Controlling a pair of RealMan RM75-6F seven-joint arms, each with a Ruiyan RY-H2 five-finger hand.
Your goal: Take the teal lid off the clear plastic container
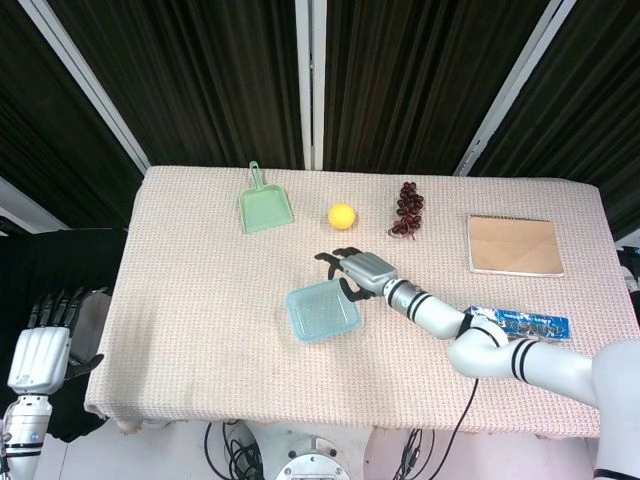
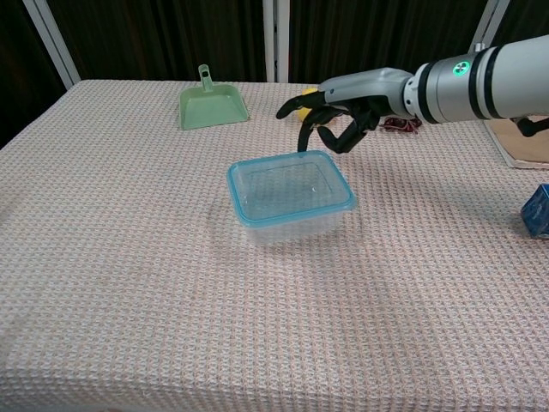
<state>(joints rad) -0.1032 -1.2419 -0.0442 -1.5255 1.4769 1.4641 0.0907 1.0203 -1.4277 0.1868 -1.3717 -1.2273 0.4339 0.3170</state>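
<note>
The clear plastic container with its teal-rimmed lid on sits upright near the table's middle. My right hand hovers just behind the container's far right edge, its fingers apart and hooked downward, holding nothing. One fingertip hangs very close to the lid's far rim; I cannot tell if it touches. My left hand hangs off the table at the lower left of the head view, fingers extended and empty.
A green dustpan, a yellow ball and dark grapes lie along the far side. A brown notebook and a blue packet lie on the right.
</note>
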